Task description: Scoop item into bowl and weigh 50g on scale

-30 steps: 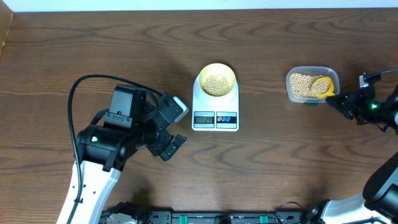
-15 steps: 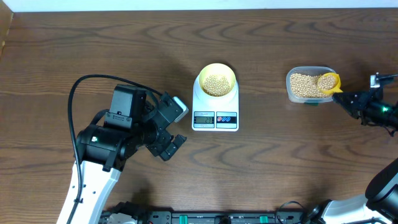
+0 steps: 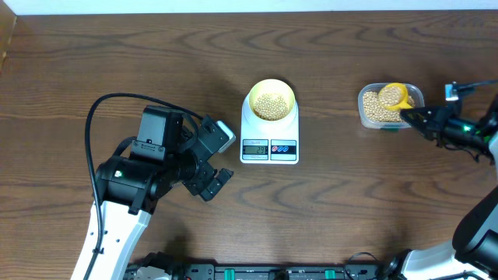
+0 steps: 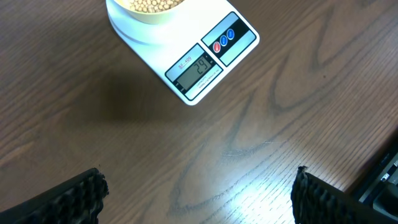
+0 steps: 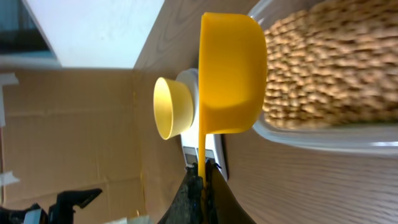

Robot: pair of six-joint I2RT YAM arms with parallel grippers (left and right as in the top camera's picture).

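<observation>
Right gripper is clamped shut on my scoop by its stiff handle at 4 o'clock, beans light and rolly.

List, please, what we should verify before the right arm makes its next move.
1. Grip: right gripper, jaws shut on scoop handle: ok.
2. Load: beans in scoop: ok.
3. Seating: bowl on scale: ok.
4. Target: display shows 50: not ok, reads 29.
5. Clearance: left gripper open, away from scale: ok.
</observation>
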